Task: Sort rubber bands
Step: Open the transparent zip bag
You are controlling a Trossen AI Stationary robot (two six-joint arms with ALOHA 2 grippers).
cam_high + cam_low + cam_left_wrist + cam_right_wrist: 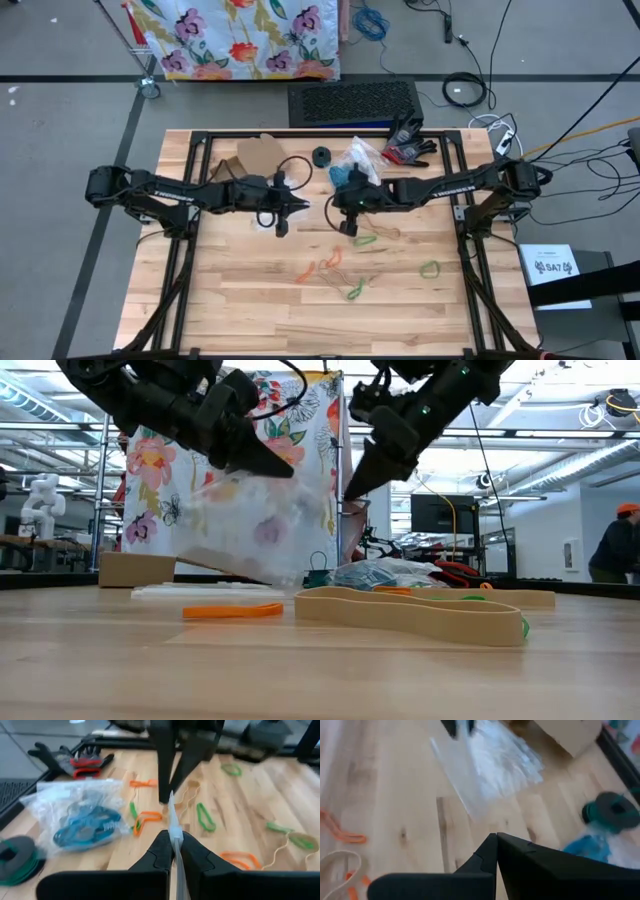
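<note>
The high view looks straight down on the whole desk (250,290) and both arms. The low view sits at desk-top height, facing level across the wood to the room behind. Each wrist view rides close above the desk, looking past its own claw. The left wrist and high views share the bag of blue bands (82,822)
</note>
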